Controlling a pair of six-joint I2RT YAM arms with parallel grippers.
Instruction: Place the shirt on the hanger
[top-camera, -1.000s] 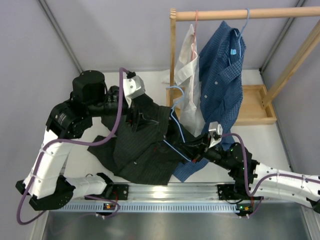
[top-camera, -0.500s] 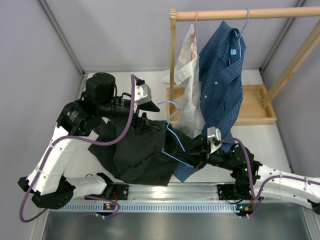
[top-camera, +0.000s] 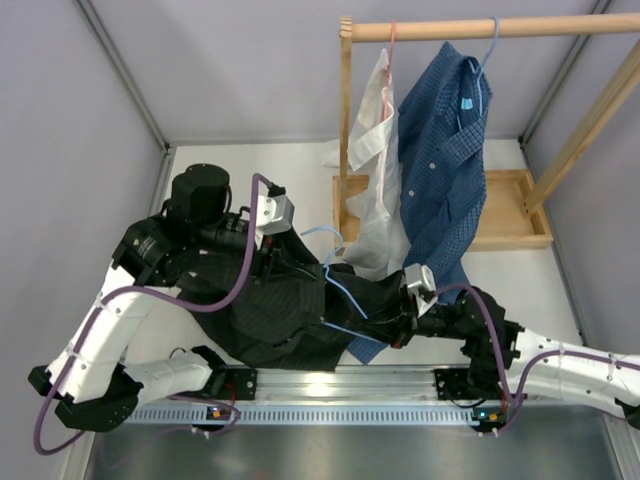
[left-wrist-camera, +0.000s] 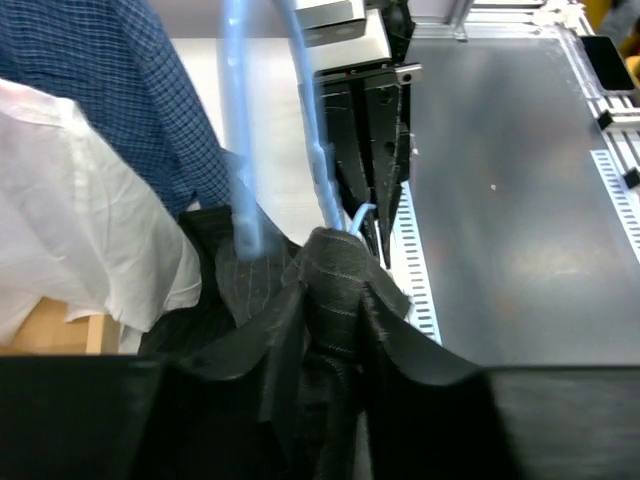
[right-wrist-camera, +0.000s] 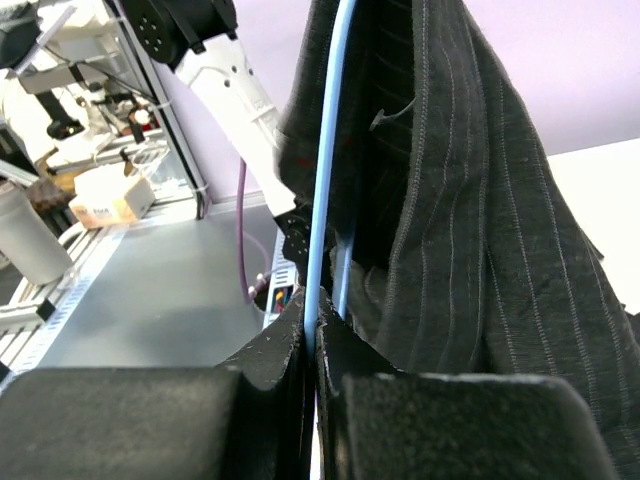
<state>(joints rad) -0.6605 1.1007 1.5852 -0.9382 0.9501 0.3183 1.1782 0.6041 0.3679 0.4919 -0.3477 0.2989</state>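
The black finely striped shirt (top-camera: 262, 318) is held up bunched above the table between the arms. My left gripper (top-camera: 291, 262) is down on its upper part. In the left wrist view a fold of the shirt (left-wrist-camera: 335, 275) is pinched between the jaws of the left gripper (left-wrist-camera: 335, 297). The light-blue hanger (top-camera: 342, 283) runs slanting across the shirt, its hook toward the back. My right gripper (top-camera: 393, 322) is shut on the hanger's thin bar (right-wrist-camera: 327, 180) with the shirt (right-wrist-camera: 470, 200) draped beside it; the right gripper (right-wrist-camera: 317, 326) shows no gap.
A wooden rack (top-camera: 346, 110) stands at the back right on a wooden base (top-camera: 510, 215). On it hang a white shirt (top-camera: 375, 150) and a blue checked shirt (top-camera: 440, 160), whose hem reaches the table by my right arm. A metal rail (top-camera: 330, 385) lines the near edge.
My left gripper came forward and down onto the shirt and closed on a fold. The right gripper, still holding the hanger, shifted slightly toward the near edge, and the shirt bunched up.
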